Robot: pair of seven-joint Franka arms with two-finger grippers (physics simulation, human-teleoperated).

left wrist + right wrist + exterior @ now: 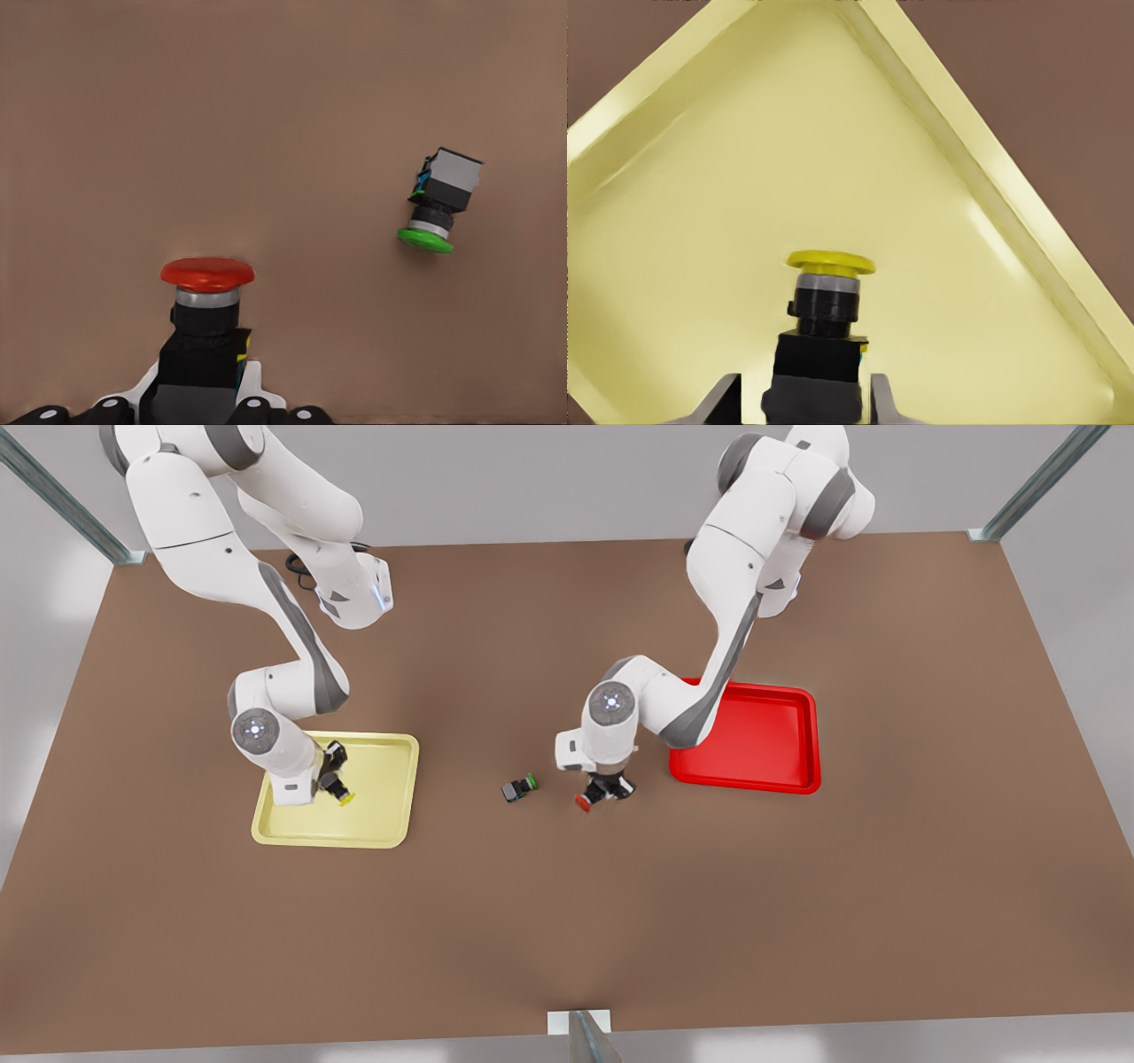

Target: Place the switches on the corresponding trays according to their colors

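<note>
While the right gripper (330,781) hangs over the yellow tray (390,815) at the front view's left, its jaws are open around the dark body of the yellow switch (824,310), cap pointing out past the fingertips, above the tray floor. Left gripper (609,786) sits over the bare brown table (797,886), just left of the red tray (780,779) in the front view. Its jaws clamp the body of the red switch (206,305), cap projecting forward. A green-capped switch (438,211) lies on its side on the table, near the left gripper, apart from both trays.
</note>
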